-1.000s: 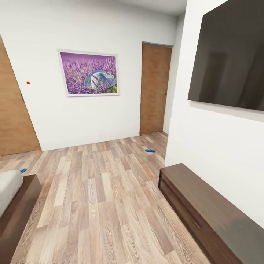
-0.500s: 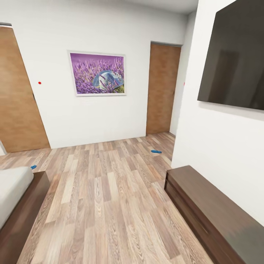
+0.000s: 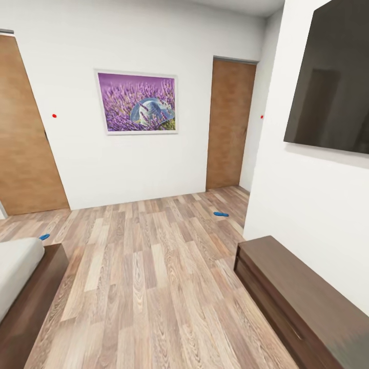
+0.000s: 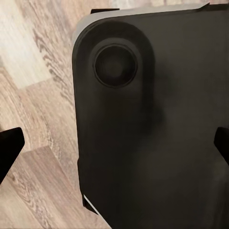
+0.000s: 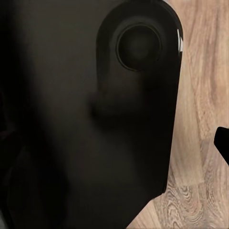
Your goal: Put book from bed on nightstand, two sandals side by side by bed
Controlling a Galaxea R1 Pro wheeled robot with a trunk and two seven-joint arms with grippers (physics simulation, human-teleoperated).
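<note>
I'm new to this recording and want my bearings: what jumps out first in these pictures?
The purple lavender picture on the far white wall, between two wooden doors. A big dark screen hangs on the right wall above a long dark dresser. Two blue sandals lie far apart on the plank floor: one near the right door, one beyond the bed corner.

Left wrist view: large black body panel (image 4: 148, 129), matte, flat, rounded corner. Round recessed disc (image 4: 115, 65) near that corner, ringed by shallow raised rim. Pale grey edge strip along panel outline; small white sliver at lower corner. Two black fingertips (image 4: 9, 148) poke in at opposite picture edges, blunt and angular.

Right wrist view: similar black panel (image 5: 95, 124), glossier, rounded end, round recessed disc (image 5: 139, 46) with raised rim. Thin white highlight on curved edge. One black fingertip (image 5: 222, 143) at picture edge.
</note>
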